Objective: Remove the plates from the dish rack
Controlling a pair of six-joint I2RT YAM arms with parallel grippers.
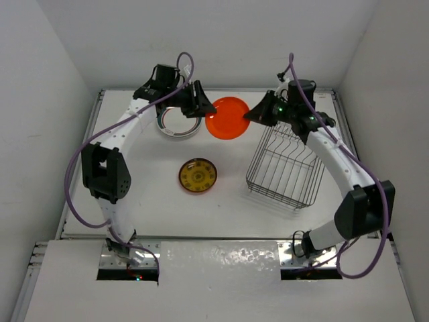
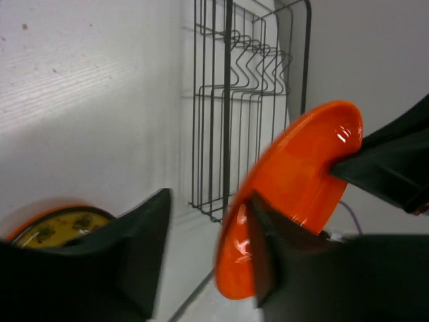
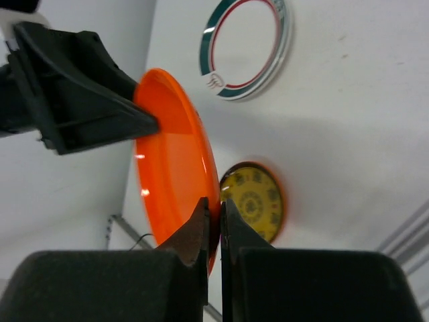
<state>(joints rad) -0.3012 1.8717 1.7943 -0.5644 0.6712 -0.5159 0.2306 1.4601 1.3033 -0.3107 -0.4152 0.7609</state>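
Between the tight-set fingers of the right pincer sits the near rim of the orange plate. The plate is pinched firmly and held nearly flat above the table, its hollow face turned toward that pincer's camera.

Straight ahead of the right pincer, at the plate's opposite rim, the left pincer stands wide. The rim lies inside its gap, close against one finger, with a broad space to the other. Whether that finger presses on the plate cannot be told.

Just behind the right pincer, under its forearm, the dish rack stands on the table. From the left pincer it shows straight ahead through the gap, its upright wire dividers in a row.

Below and just beside the left pincer, a white plate with a green rim band and thin red ring lies flat, partly hidden by that arm from above.

Well apart from both pincers, toward the arms' bases, a yellow plate with an orange edge lies flat on the table.
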